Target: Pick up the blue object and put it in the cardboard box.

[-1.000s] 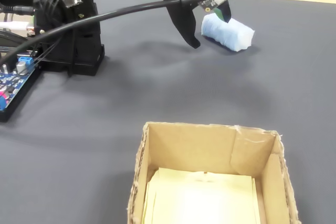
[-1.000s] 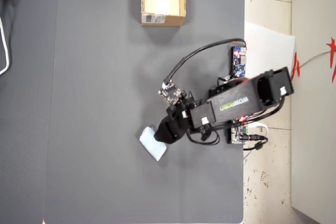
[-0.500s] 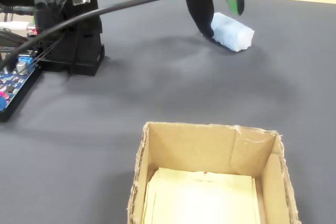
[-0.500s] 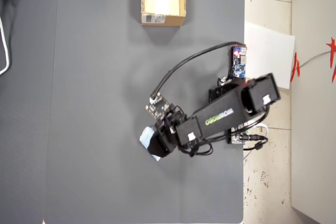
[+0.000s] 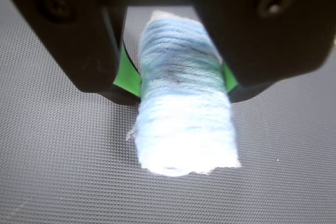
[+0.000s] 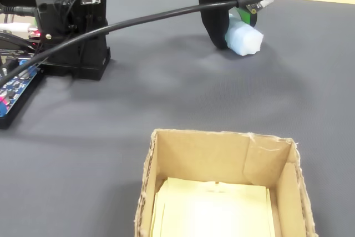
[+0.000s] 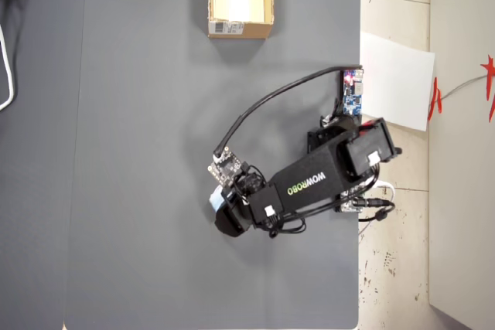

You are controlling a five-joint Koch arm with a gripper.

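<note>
One step was done: the blue object [image 5: 184, 114] was clamped in the pincer [image 5: 181, 80], low over the bench [image 6: 166, 92]; carriage to the empty cardboard box [image 6: 266, 159], well apart, was left.

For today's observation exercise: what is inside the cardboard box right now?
The cardboard box holds only its pale yellow lining, in the fixed and overhead views. The blue object sits in the gripper, far away. The box's front edge is cropped in the fixed view.

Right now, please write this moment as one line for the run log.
hand: shut on blue object | blue object: between green pads, near mat | cardboard box: empty of it, far away | phase: grasped
</note>
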